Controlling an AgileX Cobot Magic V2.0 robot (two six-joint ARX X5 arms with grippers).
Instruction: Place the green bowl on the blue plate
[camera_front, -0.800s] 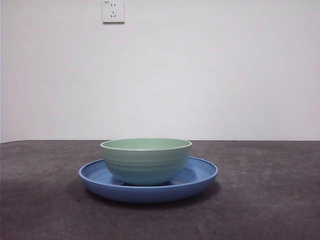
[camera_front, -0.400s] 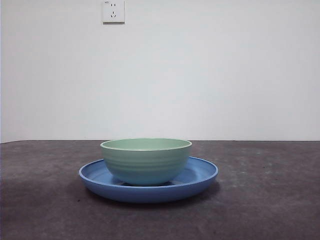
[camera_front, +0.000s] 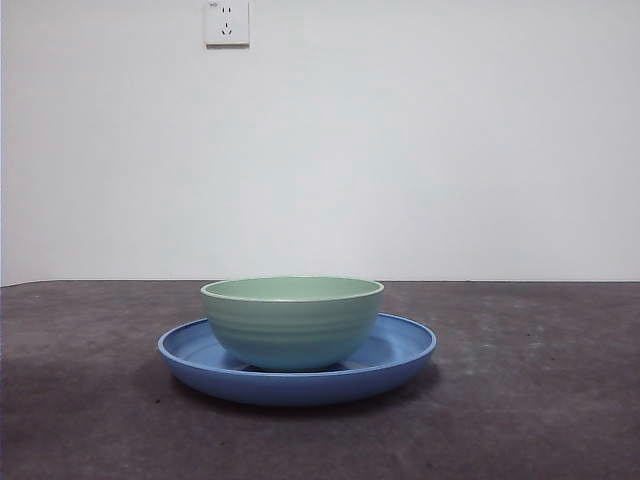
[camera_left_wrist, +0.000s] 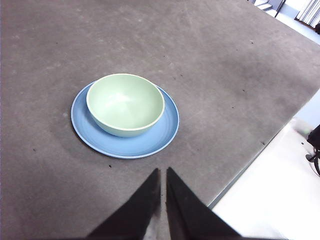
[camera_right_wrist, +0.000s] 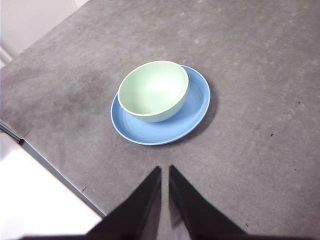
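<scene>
The pale mint-green bowl (camera_front: 292, 322) stands upright inside the wide blue plate (camera_front: 400, 350) on the dark table. It sits a little off the plate's centre. Both show in the left wrist view, bowl (camera_left_wrist: 125, 104) on plate (camera_left_wrist: 160, 135), and in the right wrist view, bowl (camera_right_wrist: 153, 91) on plate (camera_right_wrist: 192, 112). My left gripper (camera_left_wrist: 163, 172) is shut and empty, held high and well back from the plate. My right gripper (camera_right_wrist: 165, 170) is shut and empty, also high and back from the plate. Neither arm shows in the front view.
The dark grey table (camera_front: 530, 400) runs to a white wall with a socket (camera_front: 227, 22). The table's edge and a pale floor show in the left wrist view (camera_left_wrist: 260, 150) and the right wrist view (camera_right_wrist: 45, 160).
</scene>
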